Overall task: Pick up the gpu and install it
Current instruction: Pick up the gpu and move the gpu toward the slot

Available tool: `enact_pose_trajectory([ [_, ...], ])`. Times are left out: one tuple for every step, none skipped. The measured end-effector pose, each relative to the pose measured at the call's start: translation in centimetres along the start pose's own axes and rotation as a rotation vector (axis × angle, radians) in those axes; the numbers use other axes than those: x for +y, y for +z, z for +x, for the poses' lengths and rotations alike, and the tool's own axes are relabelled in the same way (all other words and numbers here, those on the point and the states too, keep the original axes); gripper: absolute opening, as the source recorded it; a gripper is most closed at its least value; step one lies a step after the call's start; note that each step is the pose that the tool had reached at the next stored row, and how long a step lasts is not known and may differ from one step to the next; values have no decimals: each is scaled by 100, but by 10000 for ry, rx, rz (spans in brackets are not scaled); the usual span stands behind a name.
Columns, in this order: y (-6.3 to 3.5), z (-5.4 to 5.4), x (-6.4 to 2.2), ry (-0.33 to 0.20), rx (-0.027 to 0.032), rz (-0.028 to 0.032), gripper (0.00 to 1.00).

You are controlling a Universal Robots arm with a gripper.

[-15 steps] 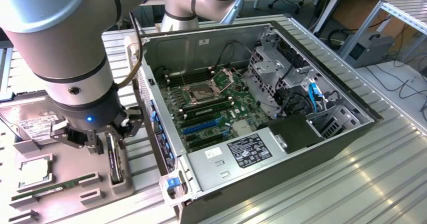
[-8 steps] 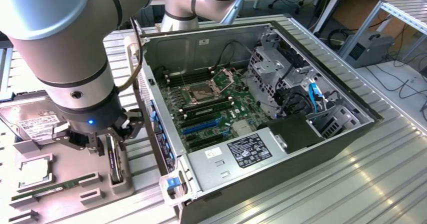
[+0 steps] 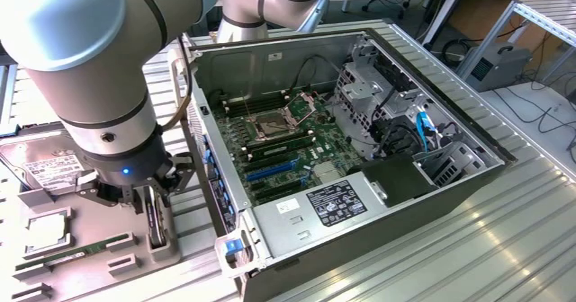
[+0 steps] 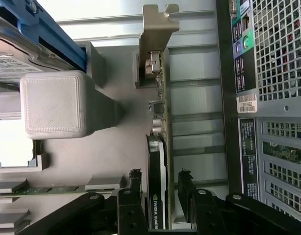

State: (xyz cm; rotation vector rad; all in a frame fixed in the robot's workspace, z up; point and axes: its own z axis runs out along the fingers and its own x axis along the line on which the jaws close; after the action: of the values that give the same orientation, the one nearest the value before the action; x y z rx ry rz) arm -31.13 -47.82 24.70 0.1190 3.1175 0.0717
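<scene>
- Gripper (image 3: 153,201) is down low over the grey holder tray (image 3: 90,245), at the exterior view's left, just beside the open computer case (image 3: 270,59).
- The gpu (image 4: 157,147) stands on edge in the tray, with its silver bracket (image 4: 156,34) at the end away from the claw.
- Claw released: the fingers (image 4: 136,182) straddle the card, with a gap visible on each side.
- A memory stick (image 3: 72,255) lies in the same tray.

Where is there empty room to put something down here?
The bare ribbed table on the exterior view's right of the computer case is free. The grey tray is crowded with the gpu, hard drive and memory stick; the case is packed too.
</scene>
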Motion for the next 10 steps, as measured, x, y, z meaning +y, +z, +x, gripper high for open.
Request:
enact_pose_trajectory([
  [2,1,20,-1,0,-1,44],
  [4,2,33,-1,-1,-1,44],
  [5,3,43,-1,0,-1,44],
  [7,4,51,-1,0,-1,44],
  [12,4,59,-2,-1,-3,44],
  [18,4,63,-2,0,-3,44],
  [27,5,65,-1,3,0,44],
  [36,5,66,-1,4,0,44],
  [44,6,66,-1,6,0,44],
  [47,6,66,-1,7,1,44],
])
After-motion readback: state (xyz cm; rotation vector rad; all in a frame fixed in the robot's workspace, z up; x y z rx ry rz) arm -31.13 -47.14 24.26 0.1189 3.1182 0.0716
